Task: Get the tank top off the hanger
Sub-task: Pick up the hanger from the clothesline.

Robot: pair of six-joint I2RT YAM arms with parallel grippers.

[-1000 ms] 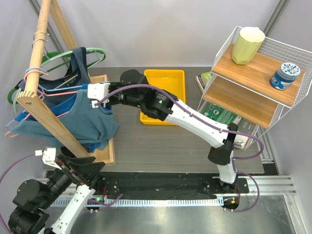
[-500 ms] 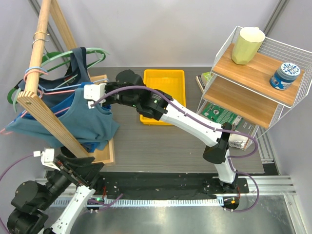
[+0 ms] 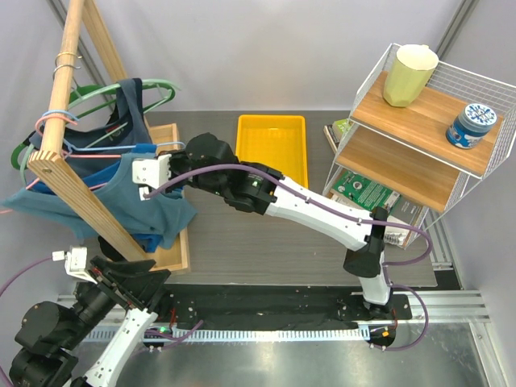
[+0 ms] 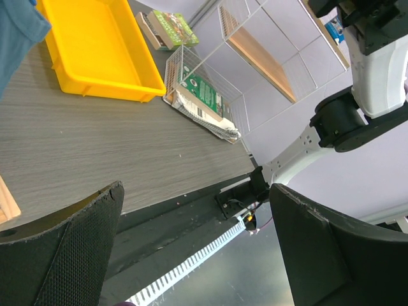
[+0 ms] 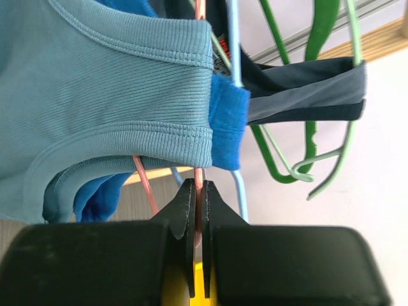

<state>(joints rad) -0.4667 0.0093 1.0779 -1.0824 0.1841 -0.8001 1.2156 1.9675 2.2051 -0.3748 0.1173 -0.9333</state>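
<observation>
A teal-blue ribbed tank top (image 3: 141,205) hangs on a pink wire hanger (image 3: 101,156) from the wooden rail (image 3: 60,89) at the left. My right gripper (image 3: 145,173) reaches its shoulder strap. In the right wrist view the tank top (image 5: 108,95) fills the upper left, and the right gripper (image 5: 199,194) is shut on the pink hanger (image 5: 199,175) wire just below the strap's hem. My left gripper (image 4: 197,255) stands open and empty, low by the rack's foot, with its fingers (image 3: 129,274) under the slanted beam.
A brighter blue garment (image 5: 228,121) on a light blue hanger and a dark top (image 3: 129,109) on green hangers (image 3: 157,87) share the rail. A yellow tray (image 3: 272,157) sits mid-table. A wire shelf (image 3: 419,129) with a cup and a tin stands right.
My right gripper has slid left and down along the tank top's shoulder and closed on the pink hanger wire. The tank top has swung left with it. The left arm barely moved.
</observation>
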